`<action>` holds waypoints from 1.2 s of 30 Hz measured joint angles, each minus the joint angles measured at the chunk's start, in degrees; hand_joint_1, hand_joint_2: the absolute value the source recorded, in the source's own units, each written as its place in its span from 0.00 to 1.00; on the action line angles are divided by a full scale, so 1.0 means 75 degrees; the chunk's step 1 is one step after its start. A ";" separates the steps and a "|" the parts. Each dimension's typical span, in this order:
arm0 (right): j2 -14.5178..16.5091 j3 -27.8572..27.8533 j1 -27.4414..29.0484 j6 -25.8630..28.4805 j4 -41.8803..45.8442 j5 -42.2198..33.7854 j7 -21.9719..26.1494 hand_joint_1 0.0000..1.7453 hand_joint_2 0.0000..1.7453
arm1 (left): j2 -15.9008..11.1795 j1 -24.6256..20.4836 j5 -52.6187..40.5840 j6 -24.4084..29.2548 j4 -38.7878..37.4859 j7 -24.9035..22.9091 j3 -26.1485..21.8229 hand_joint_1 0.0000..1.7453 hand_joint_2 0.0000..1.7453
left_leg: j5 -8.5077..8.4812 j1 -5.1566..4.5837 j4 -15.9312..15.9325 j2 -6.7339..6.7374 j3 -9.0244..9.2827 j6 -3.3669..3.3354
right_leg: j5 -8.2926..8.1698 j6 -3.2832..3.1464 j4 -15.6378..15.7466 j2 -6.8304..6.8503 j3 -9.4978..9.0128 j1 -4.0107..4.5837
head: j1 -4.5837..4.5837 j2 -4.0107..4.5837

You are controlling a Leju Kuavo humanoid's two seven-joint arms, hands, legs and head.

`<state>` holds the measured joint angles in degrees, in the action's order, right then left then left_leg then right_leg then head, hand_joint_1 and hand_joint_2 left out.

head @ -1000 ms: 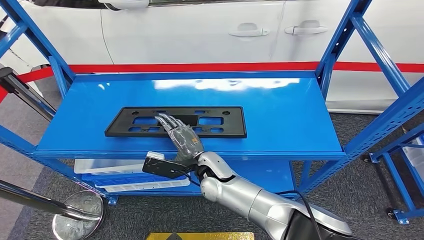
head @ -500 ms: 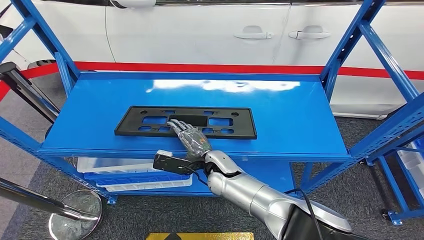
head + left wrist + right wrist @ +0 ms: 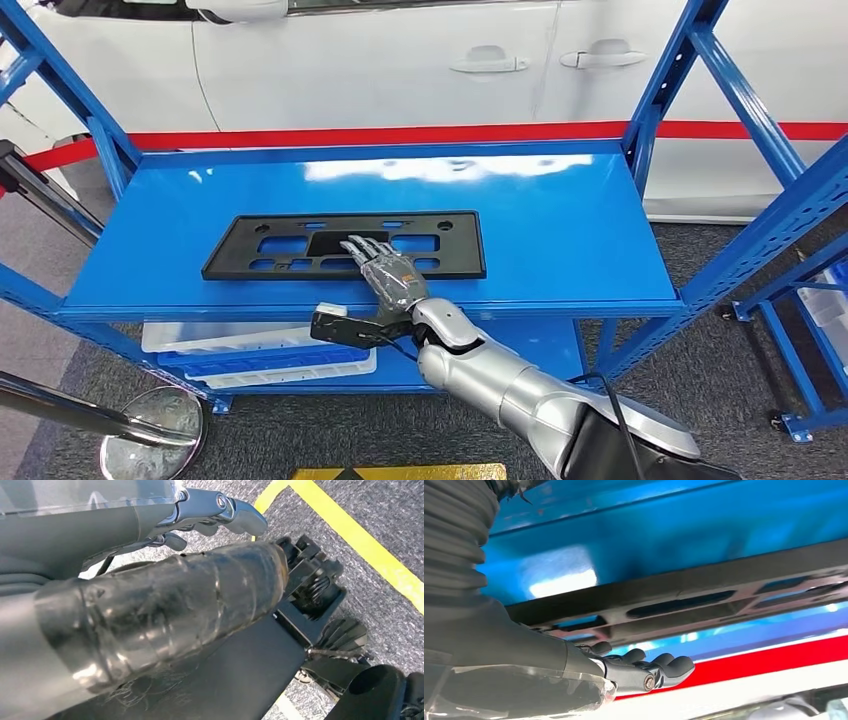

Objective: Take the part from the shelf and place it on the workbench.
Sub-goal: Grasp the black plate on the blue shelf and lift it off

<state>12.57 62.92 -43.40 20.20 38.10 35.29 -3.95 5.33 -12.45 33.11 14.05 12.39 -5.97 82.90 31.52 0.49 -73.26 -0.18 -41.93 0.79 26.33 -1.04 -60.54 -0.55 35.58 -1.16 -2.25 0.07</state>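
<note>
**Right hand over the part's near edge**

The black part [image 3: 345,245] lies flat on the blue shelf [image 3: 560,240], its long axis running crosswise to the right hand's [image 3: 385,270] reach. The hand's fingers are extended above the near middle, gripping nothing. The left hand [image 3: 220,510] hangs down, fingers curled, well away.

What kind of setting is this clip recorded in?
Probably a car workshop or factory demo area. A blue metal shelf carries a black plastic car part, a white car stands right behind it, and a yellow line marks the grey floor.
</note>
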 joint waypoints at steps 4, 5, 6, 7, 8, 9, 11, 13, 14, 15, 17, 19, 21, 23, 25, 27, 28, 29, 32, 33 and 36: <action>-0.0001 0.0016 -0.0039 0.0223 -0.0050 0.0361 -0.0255 0.00 1.00 | 0.0000 -0.0033 0.0001 0.0009 0.0000 0.0001 0.0000 0.00 0.00 | -0.0718 -0.0046 0.1692 -0.0012 0.0841 -0.0132 | -0.0008 0.0041 0.0018 -0.0033 -0.0020 0.0023 | 0.0002 0.0000; -0.0002 0.0017 -0.0048 0.0257 -0.0056 0.0437 -0.0305 0.00 1.00 | -0.0001 -0.0041 0.0000 0.0011 0.0000 0.0001 0.0000 0.00 0.00 | -0.0720 -0.0070 0.1867 -0.0018 0.0923 -0.0156 | -0.0020 0.0073 0.0032 -0.0036 -0.0014 0.0026 | 0.0004 0.0000; -0.0003 0.0017 -0.0055 0.0285 -0.0063 0.0524 -0.0352 0.00 1.00 | -0.0001 -0.0043 -0.0003 0.0012 0.0000 0.0001 0.0000 0.00 0.00 | -0.0710 -0.0092 0.1900 -0.0024 0.0945 -0.0175 | -0.0038 0.0117 0.0056 -0.0037 -0.0009 0.0028 | 0.0005 0.0000; -0.0003 0.0017 -0.0059 0.0311 -0.0071 0.0613 -0.0400 0.00 1.00 | -0.0002 -0.0041 -0.0006 0.0015 0.0000 0.0001 0.0000 0.00 0.00 | -0.0731 -0.0089 0.1945 -0.0024 0.0947 -0.0208 | -0.0052 0.0165 0.0083 -0.0038 -0.0015 0.0026 | 0.0006 0.0000; -0.0006 0.0018 -0.0060 0.0342 -0.0079 0.0695 -0.0445 0.00 1.00 | -0.0001 -0.0038 -0.0011 0.0017 0.0000 0.0000 0.0000 0.00 0.00 | -0.0765 -0.0073 0.2004 -0.0015 0.0973 -0.0242 | -0.0039 0.0211 0.0090 -0.0033 -0.0019 0.0023 | 0.0010 0.0000; -0.0009 0.0018 -0.0068 0.0373 -0.0090 0.0763 -0.0476 0.00 1.00 | 0.0000 -0.0040 -0.0016 0.0020 0.0000 0.0000 0.0000 0.00 0.00 | -0.0802 -0.0056 0.2075 -0.0006 0.1007 -0.0283 | 0.0030 0.0253 0.0024 -0.0023 0.0009 0.0028 | 0.0015 0.0000; -0.0015 0.0018 -0.0088 0.0416 -0.0110 0.0824 -0.0500 0.00 1.00 | 0.0004 -0.0050 -0.0020 0.0024 0.0000 0.0001 0.0000 0.00 0.00 | -0.0858 -0.0032 0.2179 0.0014 0.1059 -0.0344 | 0.0386 0.0299 -0.0541 -0.0001 0.0269 0.0040 | 0.0038 0.0000; -0.0028 0.0019 -0.0082 0.0452 -0.0136 0.0859 -0.0513 0.00 1.00 | 0.0006 -0.0047 -0.0020 0.0024 0.0000 0.0003 0.0000 0.00 0.00 | -0.0852 -0.0045 0.2173 0.0020 0.1054 -0.0378 | 0.0786 0.0314 -0.1461 0.0005 0.0704 0.0050 | 0.0050 0.0000; -0.0040 0.0020 -0.0068 0.0486 -0.0154 0.0910 -0.0536 0.00 1.00 | 0.0006 -0.0040 -0.0021 0.0024 0.0000 0.0003 0.0000 0.00 0.00 | -0.0842 -0.0050 0.2156 0.0020 0.1050 -0.0390 | 0.0842 0.0320 -0.1747 0.0006 0.0842 0.0049 | 0.0050 0.0000; -0.0054 0.0020 -0.0057 0.0535 -0.0173 0.1002 -0.0578 0.00 1.00 | 0.0006 -0.0034 -0.0023 0.0024 0.0000 0.0003 0.0000 0.00 0.00 | -0.0828 -0.0053 0.2134 0.0017 0.1048 -0.0395 | 0.0759 0.0322 -0.1782 0.0007 0.0862 0.0046 | 0.0052 0.0000; -0.0072 0.0021 -0.0055 0.0661 -0.0207 0.1313 -0.0725 0.00 1.00 | 0.0012 -0.0030 -0.0031 0.0020 0.0000 0.0003 0.0000 0.00 0.00 | -0.0781 -0.0052 0.2064 0.0003 0.1047 -0.0381 | 0.0288 0.0314 -0.1098 0.0013 0.0527 0.0031 | 0.0053 0.0000; -0.0074 0.0022 -0.0078 0.0769 -0.0227 0.1750 -0.0935 0.00 1.00 | 0.0019 -0.0036 -0.0039 0.0012 0.0000 0.0002 0.0000 0.00 0.00 | -0.0715 -0.0077 0.1958 -0.0010 0.1009 -0.0324 | 0.0014 0.0273 -0.0297 0.0014 0.0123 0.0031 | 0.0047 0.0000; -0.0078 0.0025 -0.0089 0.0807 -0.0245 0.2173 -0.1140 0.00 1.00 | 0.0019 -0.0041 -0.0042 0.0006 0.0000 0.0001 0.0000 0.00 0.00 | -0.0689 -0.0105 0.1884 -0.0015 0.0954 -0.0262 | 0.0026 0.0202 -0.0035 0.0001 0.0010 0.0058 | 0.0034 0.0000; -0.0084 0.0027 -0.0087 0.0799 -0.0265 0.2471 -0.1286 0.00 1.00 | 0.0019 -0.0039 -0.0043 0.0004 0.0000 0.0000 -0.0001 0.00 0.00 | -0.0671 -0.0098 0.1853 -0.0012 0.0927 -0.0213 | -0.0005 0.0120 -0.0003 -0.0009 0.0019 0.0054 | 0.0028 0.0000; -0.0085 0.0027 -0.0090 0.0772 -0.0282 0.2681 -0.1374 0.00 1.00 | 0.0019 -0.0041 -0.0041 0.0004 0.0000 0.0001 -0.0001 0.00 0.00 | -0.0468 -0.0077 0.1565 -0.0007 0.0801 -0.0132 | -0.0028 0.0045 0.0029 -0.0008 0.0002 0.0018 | 0.0004 0.0000; -0.0085 0.0027 -0.0090 0.0719 -0.0299 0.2828 -0.1430 0.00 1.00 | 0.0018 -0.0043 -0.0041 0.0004 0.0000 0.0003 0.0000 0.00 0.00 | -0.0062 -0.0044 0.0771 -0.0002 0.0432 -0.0045 | -0.0035 0.0006 0.0043 -0.0004 -0.0006 0.0005 | -0.0025 0.0000; -0.0087 0.0027 -0.0088 0.0680 -0.0311 0.2889 -0.1454 0.00 1.00 | 0.0017 -0.0039 -0.0040 0.0003 0.0000 0.0003 0.0000 0.00 0.00 | 0.0113 -0.0029 0.0298 -0.0001 0.0199 -0.0019 | -0.0035 -0.0003 0.0042 -0.0003 -0.0005 0.0008 | -0.0029 0.0000; -0.0088 0.0027 -0.0087 0.0639 -0.0323 0.2949 -0.1482 0.00 1.00 | 0.0017 -0.0031 -0.0039 0.0002 0.0000 0.0003 0.0000 0.00 0.00 | 0.0182 -0.0021 -0.0029 0.0000 0.0029 -0.0010 | -0.0032 -0.0006 0.0042 -0.0005 -0.0008 0.0011 | -0.0028 0.0000; -0.0090 0.0028 -0.0096 0.0551 -0.0355 0.3106 -0.1583 0.00 1.00 | 0.0017 -0.0023 -0.0028 0.0001 0.0000 0.0004 0.0000 0.00 0.00 | -0.0352 -0.0030 0.0503 -0.0002 0.0241 -0.0091 | -0.0021 -0.0011 0.0043 -0.0029 -0.0050 0.0027 | -0.0030 0.0000; -0.0090 0.0028 -0.0102 0.0539 -0.0360 0.3146 -0.1614 0.00 1.00 | 0.0016 -0.0030 -0.0024 0.0002 0.0000 0.0005 0.0000 0.00 0.00 | -0.0581 -0.0046 0.1020 -0.0004 0.0482 -0.0153 | -0.0016 -0.0007 0.0048 -0.0037 -0.0067 0.0029 | -0.0028 0.0000; -0.0093 0.0027 -0.0115 0.0517 -0.0373 0.3215 -0.1689 0.00 1.00 | 0.0011 -0.0048 -0.0015 0.0004 0.0000 0.0011 0.0000 0.00 0.00 | -0.0784 -0.0129 0.1916 -0.0017 0.0911 -0.0281 | -0.0023 0.0073 0.0076 -0.0048 -0.0063 0.0030 | -0.0024 0.0000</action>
<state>11.87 63.12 -44.26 24.08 35.30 59.40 -16.62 5.42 -12.81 33.00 14.08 12.39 -5.89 82.90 25.64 -0.48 -58.89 -0.30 -35.10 -1.31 26.16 -0.50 -59.97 -0.91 35.10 -0.94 -2.43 0.07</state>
